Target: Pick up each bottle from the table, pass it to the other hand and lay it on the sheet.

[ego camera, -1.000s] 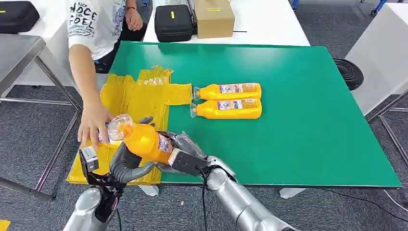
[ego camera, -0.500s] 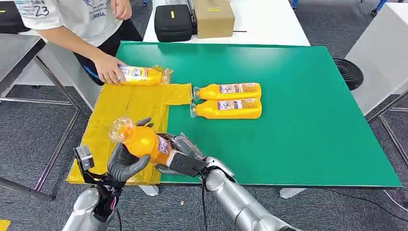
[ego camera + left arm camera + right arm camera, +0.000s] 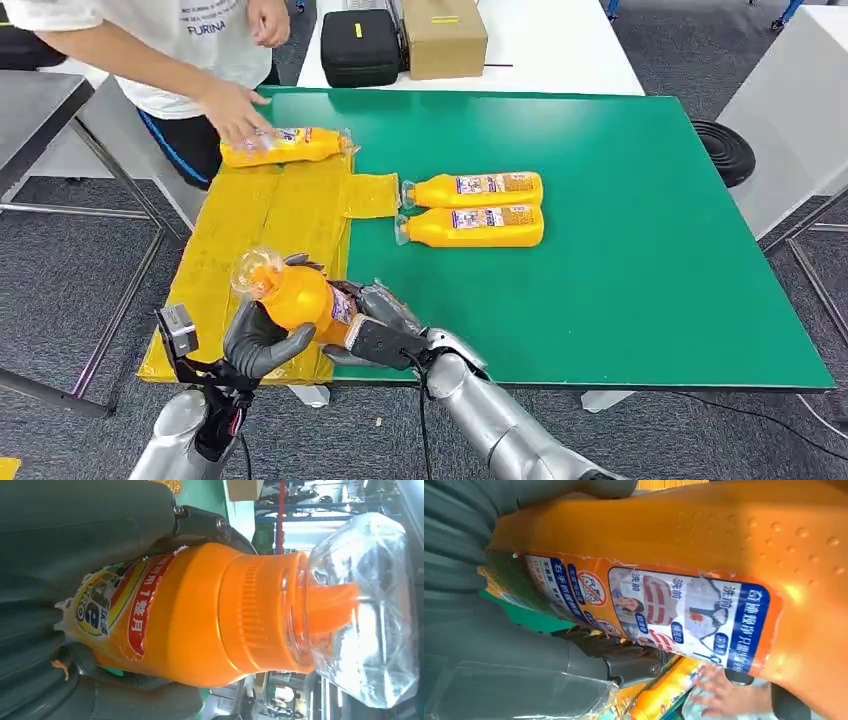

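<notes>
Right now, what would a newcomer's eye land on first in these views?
The orange bottle with its clear cap, gripped by both the left hand and right hand above the yellow sheet's near end. Next, a person's hand on another bottle at the sheet's far end.

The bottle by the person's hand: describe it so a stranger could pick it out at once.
Start at the green table and go to the yellow sheet along its left side. At the sheet's far end an orange bottle lies on its side, under a person's hand. Unlike the two bottles lying side by side on bare green, it rests alone on the sheet.
</notes>
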Robot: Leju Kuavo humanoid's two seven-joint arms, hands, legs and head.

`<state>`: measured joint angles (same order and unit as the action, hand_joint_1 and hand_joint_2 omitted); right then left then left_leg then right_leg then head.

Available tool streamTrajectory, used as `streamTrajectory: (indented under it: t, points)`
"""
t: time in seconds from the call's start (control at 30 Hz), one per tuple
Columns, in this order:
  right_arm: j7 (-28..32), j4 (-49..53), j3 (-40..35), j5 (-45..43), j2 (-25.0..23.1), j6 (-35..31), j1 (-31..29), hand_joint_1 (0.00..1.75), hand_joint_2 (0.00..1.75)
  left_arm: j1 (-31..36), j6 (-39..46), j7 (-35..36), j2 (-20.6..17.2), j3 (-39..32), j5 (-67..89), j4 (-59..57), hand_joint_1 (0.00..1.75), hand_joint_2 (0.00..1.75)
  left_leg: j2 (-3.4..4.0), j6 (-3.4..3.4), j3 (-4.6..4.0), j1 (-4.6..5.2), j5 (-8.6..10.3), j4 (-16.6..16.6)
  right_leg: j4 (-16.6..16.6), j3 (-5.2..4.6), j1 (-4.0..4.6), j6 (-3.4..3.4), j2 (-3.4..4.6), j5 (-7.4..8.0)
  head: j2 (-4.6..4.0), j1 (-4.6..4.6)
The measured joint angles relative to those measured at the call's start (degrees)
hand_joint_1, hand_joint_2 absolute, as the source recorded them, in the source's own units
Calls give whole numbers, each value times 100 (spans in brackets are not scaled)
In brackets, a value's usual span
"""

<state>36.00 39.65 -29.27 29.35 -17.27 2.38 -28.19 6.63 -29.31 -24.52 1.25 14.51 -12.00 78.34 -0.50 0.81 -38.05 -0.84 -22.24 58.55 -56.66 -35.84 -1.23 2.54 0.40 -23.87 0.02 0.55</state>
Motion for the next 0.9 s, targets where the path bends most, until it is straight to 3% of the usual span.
streamTrajectory:
  t: [0.1, 0.13, 0.47, 0.63, 0.8, 0.9]
  points:
    - [0, 0, -2, 9, -15, -72, 3, 0, 175, 10, -9, -9, -7, 30, 7, 6, 175, 175, 0, 0, 0, 0, 0, 0, 0, 0, 0, 0, 0, 0, 0, 0]
    - [-2, 0, -2, 22, -26, -138, 1, 0, 0, 10, -18, -11, -7, 53, 7, 15, 175, 175, 0, 0, 0, 0, 0, 0, 0, 0, 0, 0, 0, 0, 0, -2]
    - [-96, 139, -2, 146, -61, -505, 75, 0, 0, 40, 56, 22, -5, 133, 61, 160, 175, 175, -1, 0, -2, 0, 0, 0, 0, 0, 0, 0, 0, 0, 0, 0]
    - [-105, 501, -4, 286, -26, -564, 184, 0, 0, 46, 914, -105, -11, 94, 796, 149, 175, 175, -1, 0, -2, 0, 0, 0, 0, -2, 0, 0, 1, 0, 0, 0]
    - [-107, 730, -15, 343, -9, -568, 290, 0, 0, 100, 1133, -129, -20, 20, 995, 136, 175, 175, -1, 0, -3, -1, 0, 0, 0, -2, 1, 0, 0, 0, 0, -2]
    - [-129, 970, -41, 489, 26, -544, 395, 0, 0, 203, 2225, -127, -20, -70, 2026, 81, 175, 175, -1, 0, -2, -1, 0, 0, 0, -3, 1, -1, 1, 0, 0, -2]
